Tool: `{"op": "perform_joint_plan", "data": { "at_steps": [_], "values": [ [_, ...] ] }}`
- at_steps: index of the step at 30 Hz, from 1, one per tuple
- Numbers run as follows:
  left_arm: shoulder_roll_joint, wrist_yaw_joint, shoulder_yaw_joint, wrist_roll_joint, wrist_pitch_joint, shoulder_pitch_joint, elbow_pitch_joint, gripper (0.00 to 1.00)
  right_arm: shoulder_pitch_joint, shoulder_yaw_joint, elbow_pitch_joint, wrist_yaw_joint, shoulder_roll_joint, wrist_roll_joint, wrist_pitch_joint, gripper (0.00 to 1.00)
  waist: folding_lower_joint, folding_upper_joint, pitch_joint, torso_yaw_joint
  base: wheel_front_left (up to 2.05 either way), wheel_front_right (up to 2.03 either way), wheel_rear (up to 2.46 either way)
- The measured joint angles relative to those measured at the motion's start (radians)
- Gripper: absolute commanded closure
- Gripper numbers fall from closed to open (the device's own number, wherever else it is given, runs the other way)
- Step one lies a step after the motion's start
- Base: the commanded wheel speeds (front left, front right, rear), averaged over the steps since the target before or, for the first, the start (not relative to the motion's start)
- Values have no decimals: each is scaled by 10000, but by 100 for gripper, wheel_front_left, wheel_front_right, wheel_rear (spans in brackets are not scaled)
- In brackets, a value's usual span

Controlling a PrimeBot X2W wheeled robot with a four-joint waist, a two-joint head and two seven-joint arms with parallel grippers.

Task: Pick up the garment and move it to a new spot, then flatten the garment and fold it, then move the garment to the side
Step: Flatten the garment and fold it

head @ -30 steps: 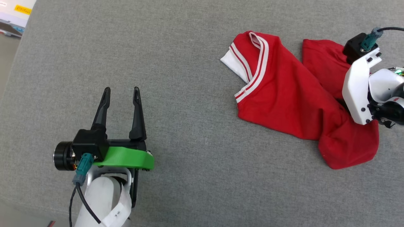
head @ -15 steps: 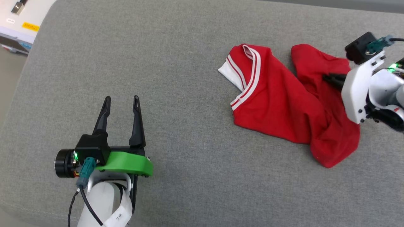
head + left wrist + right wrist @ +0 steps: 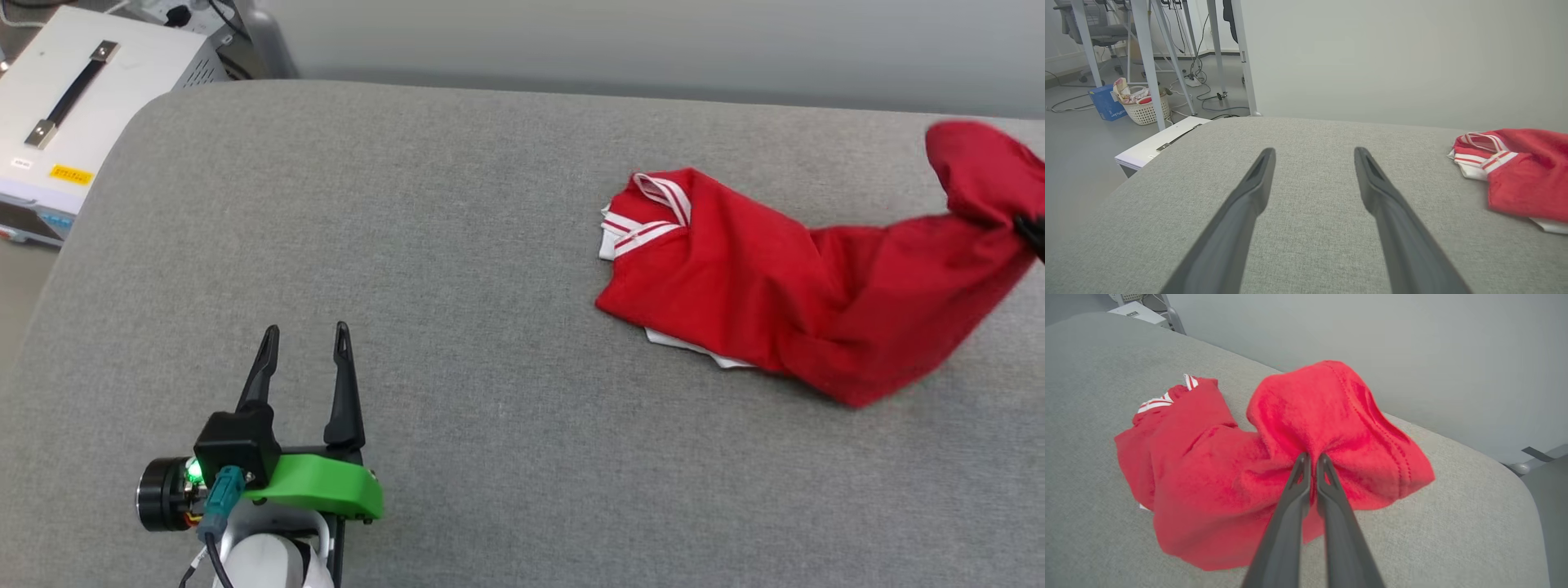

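Red garment (one end raised off the tabletop) is clenched in the right gripper jaws. The left gripper jaws stand released.

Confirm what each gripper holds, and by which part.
Held: the garment, pinched by the right gripper at bunched red fabric beside a stitched hem; left gripper open, empty.

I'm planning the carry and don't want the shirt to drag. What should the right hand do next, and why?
Probably raise the right hand a little higher before moving sideways. It is shut on a bunch of the garment, whose gripped end is lifted while the collar end lies on the grey padded surface. The open left hand is apart from it.
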Motion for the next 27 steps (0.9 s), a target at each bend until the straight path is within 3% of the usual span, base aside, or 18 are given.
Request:
{"op": "perform_joint_plan", "data": {
  "at_steps": [7,13,14,16,22,27],
  "values": [
    [-2,-81,19,35,0,140,8,0,3155,-1590,1083,0,157,382,-343,100,0,0,-328,-414,0,0,0],
    [-4,-134,4,88,0,130,6,0,5055,-2318,2280,0,1089,654,-318,100,0,0,-263,-449,0,0,0],
    [-4,-159,-15,90,0,128,10,0,5491,-2531,2792,0,1664,773,-240,100,0,0,-206,-424,0,0,0],
    [-4,-159,-73,96,0,126,59,0,5484,-2849,3193,2,1946,433,-556,0,0,0,-192,-382,0,0,0],
    [-6,-176,-84,186,0,131,105,0,5287,-3678,2851,0,2178,-656,-2052,0,0,0,-401,-399,0,0,0],
    [-6,-176,-94,211,0,133,63,0,4833,-4888,1225,0,1975,-1735,-2614,0,0,0,-534,-367,0,0,0]
  ]
}}
